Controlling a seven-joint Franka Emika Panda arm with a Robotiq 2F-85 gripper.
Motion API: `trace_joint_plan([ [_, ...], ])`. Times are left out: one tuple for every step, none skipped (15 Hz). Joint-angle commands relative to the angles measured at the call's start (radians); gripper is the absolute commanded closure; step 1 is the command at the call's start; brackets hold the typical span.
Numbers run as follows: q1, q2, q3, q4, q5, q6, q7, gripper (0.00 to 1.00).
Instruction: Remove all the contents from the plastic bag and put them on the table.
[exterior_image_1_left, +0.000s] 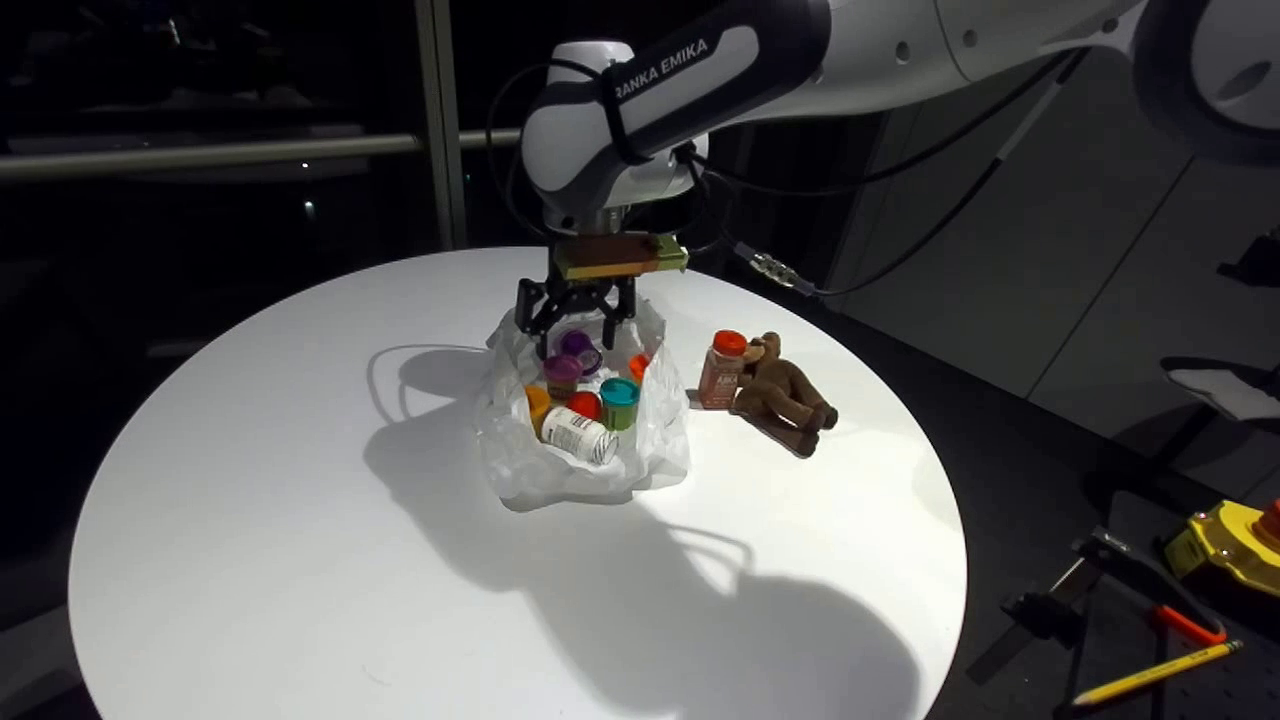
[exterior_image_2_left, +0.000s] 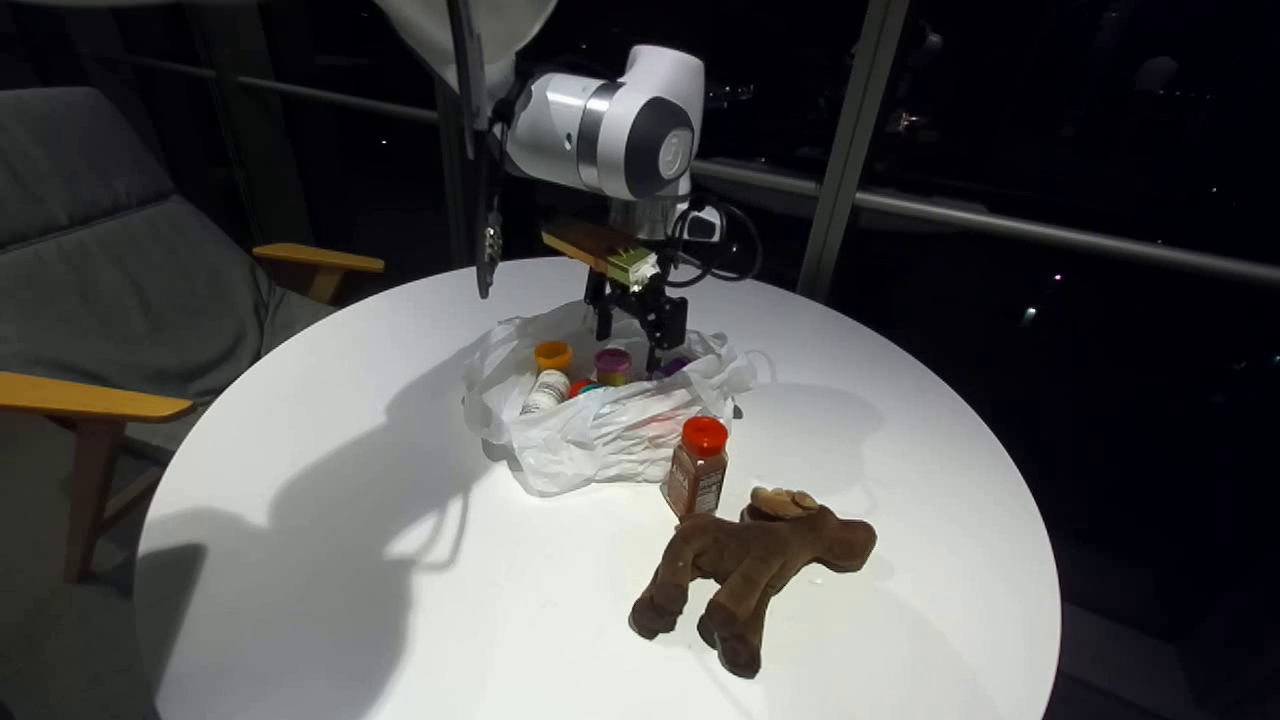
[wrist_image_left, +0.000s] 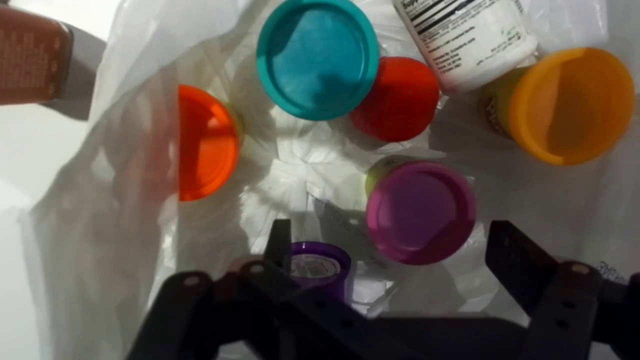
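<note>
The claw hangs spread at the mouth of the plastic bag, partly covering a dark purple pot inside in the wrist view; a bag fold half hides an orange-red pot. On the desk, in an exterior view, the brown toy lies beside the red-capped bottle.

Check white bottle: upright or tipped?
Tipped: in an exterior view the white bottle lies on its side in the bag, print facing up.
</note>
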Motion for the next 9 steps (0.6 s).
trace_joint_plan([
  [0.016, 0.077, 0.002, 0.121, 0.018, -0.018, 0.079, 0.00],
  [0.023, 0.087, 0.000, 0.132, 0.015, -0.020, 0.095, 0.00],
  [0.029, 0.099, -0.004, 0.145, 0.011, -0.021, 0.112, 0.00],
  [0.034, 0.105, -0.005, 0.154, 0.010, -0.025, 0.125, 0.00],
  [0.040, 0.113, -0.011, 0.164, 0.006, -0.023, 0.142, 0.03],
  [0.044, 0.118, -0.013, 0.172, 0.005, -0.025, 0.156, 0.22],
  [0.049, 0.120, -0.021, 0.178, 0.000, -0.020, 0.174, 0.28],
  [0.053, 0.121, -0.027, 0.181, -0.002, -0.017, 0.189, 0.28],
  [0.057, 0.122, -0.039, 0.184, -0.009, -0.012, 0.208, 0.36],
])
